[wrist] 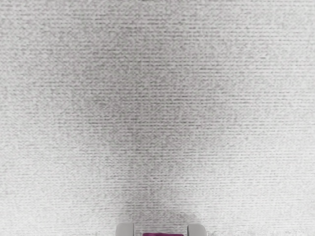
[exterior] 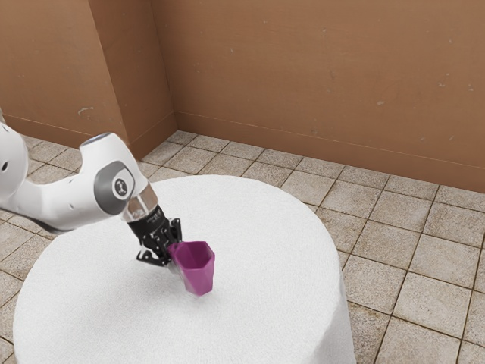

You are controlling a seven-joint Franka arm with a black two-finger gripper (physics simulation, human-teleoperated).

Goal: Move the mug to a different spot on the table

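Exterior view: arm entering from frame left; gripper (exterior: pixel 167 252) seen pinched on handle of mug, lower left of centre, tilted over white worktop (exterior: pixel 288 235). Risk judged: handle-only hold, so mug could be rotated or dropped if swung fast.

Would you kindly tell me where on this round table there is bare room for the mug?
The table is bare between the mug and its far rim, out to the exterior view's right edge, and toward the near rim. It is crowded only at the exterior view's left, where the arm and pincer hang over it.
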